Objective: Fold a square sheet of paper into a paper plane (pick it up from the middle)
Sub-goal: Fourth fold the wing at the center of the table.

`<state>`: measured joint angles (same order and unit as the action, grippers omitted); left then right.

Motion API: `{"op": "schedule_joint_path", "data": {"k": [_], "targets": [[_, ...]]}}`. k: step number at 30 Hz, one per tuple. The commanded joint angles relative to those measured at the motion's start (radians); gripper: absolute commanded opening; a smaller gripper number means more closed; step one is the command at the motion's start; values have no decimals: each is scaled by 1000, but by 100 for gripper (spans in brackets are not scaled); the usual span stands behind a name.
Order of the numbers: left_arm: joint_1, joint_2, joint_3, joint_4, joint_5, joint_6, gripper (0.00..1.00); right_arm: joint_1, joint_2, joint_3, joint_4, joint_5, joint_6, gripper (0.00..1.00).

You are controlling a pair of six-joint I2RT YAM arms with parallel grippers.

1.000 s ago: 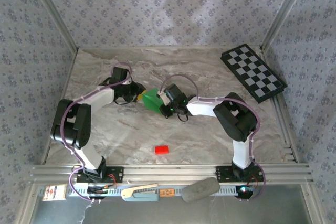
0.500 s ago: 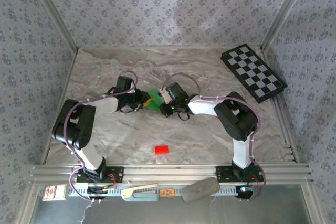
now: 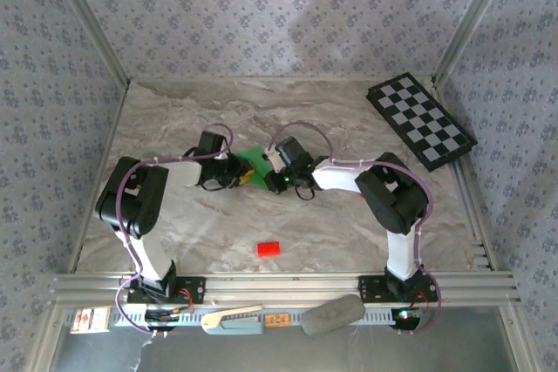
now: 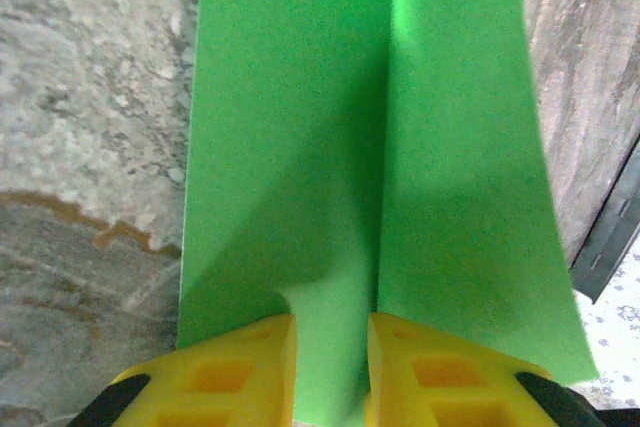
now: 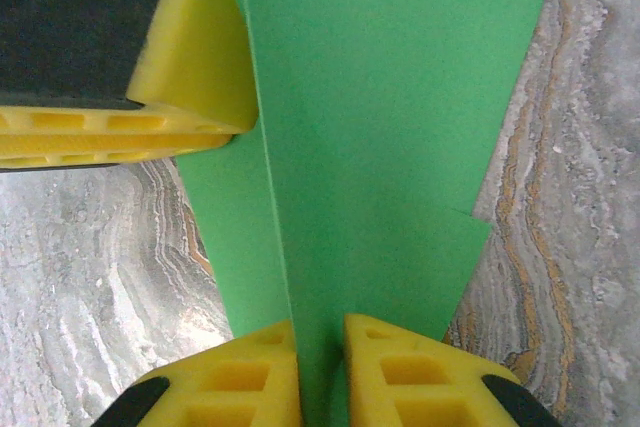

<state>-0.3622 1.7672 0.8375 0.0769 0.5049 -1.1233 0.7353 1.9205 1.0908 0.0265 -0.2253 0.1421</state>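
Red block [image 3: 268,248] sits alone near me, well apart from the work, so I'd ignore it. Mid-table, the green paper [image 3: 255,158] is tented along its centre crease: my left gripper [image 4: 332,347] is part open over the paper just left of the raised fold and my right gripper [image 5: 320,357] pinches the same crease from the right, head-on and close, which I read as keeping the ridge taut to sharpen the fold while the slanted side edges hang free. There's bare table [image 3: 349,224] all round the pair, and the checkerboard [image 3: 421,119] sits far right, so the tight spot is gripper-to-gripper clearance.
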Motion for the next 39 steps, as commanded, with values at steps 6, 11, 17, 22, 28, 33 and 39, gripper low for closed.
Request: {"op": "schedule_joint_path", "data": {"k": [6,11,17,22,28,33,39], "targets": [[-8,40,51,-143,-25,43,31,10,2,-2,-47,29,-24,23],[-7,46,57,-176,-39,46,31,14,3,-2,-57,42,-28,25],[-8,51,57,-187,-40,45,31,18,1,-6,-56,50,-27,23],[-7,44,61,-186,-41,46,31,7,3,-11,-41,9,-14,18],[-8,39,61,-189,-42,49,31,-14,8,-23,-14,-72,17,13],[-7,32,59,-190,-43,51,31,-32,13,-37,19,-128,45,11],[-8,17,64,-203,-51,60,31,-51,24,-48,53,-191,78,10]]}}
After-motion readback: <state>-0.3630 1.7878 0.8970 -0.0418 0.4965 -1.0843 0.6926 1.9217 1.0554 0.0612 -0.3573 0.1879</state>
